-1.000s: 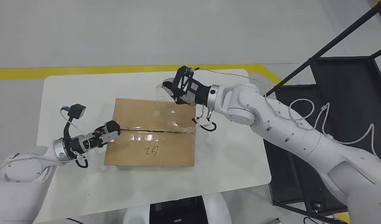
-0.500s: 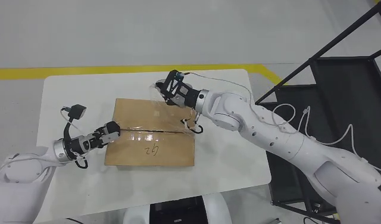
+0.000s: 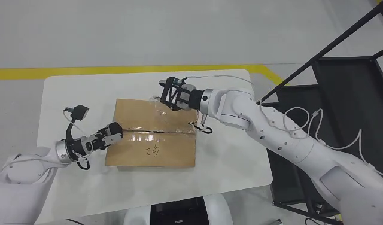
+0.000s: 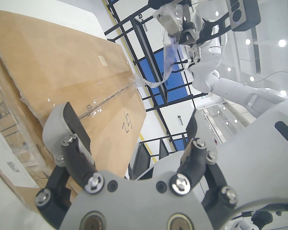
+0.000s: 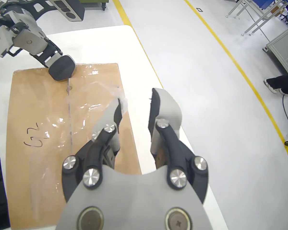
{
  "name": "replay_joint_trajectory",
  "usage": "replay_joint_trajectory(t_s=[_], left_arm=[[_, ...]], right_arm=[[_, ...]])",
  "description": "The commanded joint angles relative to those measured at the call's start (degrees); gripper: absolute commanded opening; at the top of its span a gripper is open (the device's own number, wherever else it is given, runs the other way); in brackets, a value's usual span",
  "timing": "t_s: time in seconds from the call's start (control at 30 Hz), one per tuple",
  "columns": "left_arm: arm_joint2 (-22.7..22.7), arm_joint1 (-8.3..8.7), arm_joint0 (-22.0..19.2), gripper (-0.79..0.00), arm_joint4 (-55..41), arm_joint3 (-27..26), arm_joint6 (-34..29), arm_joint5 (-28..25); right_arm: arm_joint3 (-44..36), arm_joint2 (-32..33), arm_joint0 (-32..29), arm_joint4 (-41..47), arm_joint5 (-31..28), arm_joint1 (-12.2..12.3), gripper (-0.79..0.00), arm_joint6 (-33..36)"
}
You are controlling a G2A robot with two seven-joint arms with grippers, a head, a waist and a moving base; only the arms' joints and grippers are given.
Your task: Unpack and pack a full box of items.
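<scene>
A closed brown cardboard box (image 3: 149, 150) lies on the white table (image 3: 233, 159), its centre seam under clear tape. My left gripper (image 3: 114, 132) is at the box's left end, open, with one pad on the top edge by the seam (image 5: 60, 69). In its own view the left gripper (image 4: 132, 120) stands wide beside the box (image 4: 62, 56). My right gripper (image 3: 169, 96) hovers over the box's far edge. Its fingers (image 5: 158, 106) are open, and a peeled strip of clear tape (image 4: 169, 56) clings to one of them and trails down to the seam's end.
A black metal rack (image 3: 347, 105) stands right of the table. A yellow floor line (image 3: 90, 72) runs behind it. Bare tabletop shows to the right of the box and along the near edge.
My right gripper has shifted left and slightly nearer along the box's far edge, carrying the tape strip with it. The left gripper and the box have stayed put.
</scene>
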Motion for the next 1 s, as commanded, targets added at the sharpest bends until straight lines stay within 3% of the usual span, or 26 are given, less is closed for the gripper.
replay_joint_trajectory(t_s=[0.0, 0.4, 0.97], left_arm=[[0.03, 0.02, -0.03, 0.0, 0.02, -0.03, -0.03, 0.06], [0.25, 0.05, -0.39, 0.0, -0.01, -0.07, 0.12, 0.37], [0.94, 0.04, -1.26, 0.0, -1.17, 1.16, -0.46, -0.01]], right_arm=[[-0.89, 1.17, -0.82, -0.18, -0.71, 0.26, 0.0, 0.3], [-6.41, 6.29, -2.4, -2.15, -2.16, 0.34, 0.0, 0.89], [-6.89, 4.74, 4.14, -6.75, 2.02, -3.63, 0.0, 4.44]])
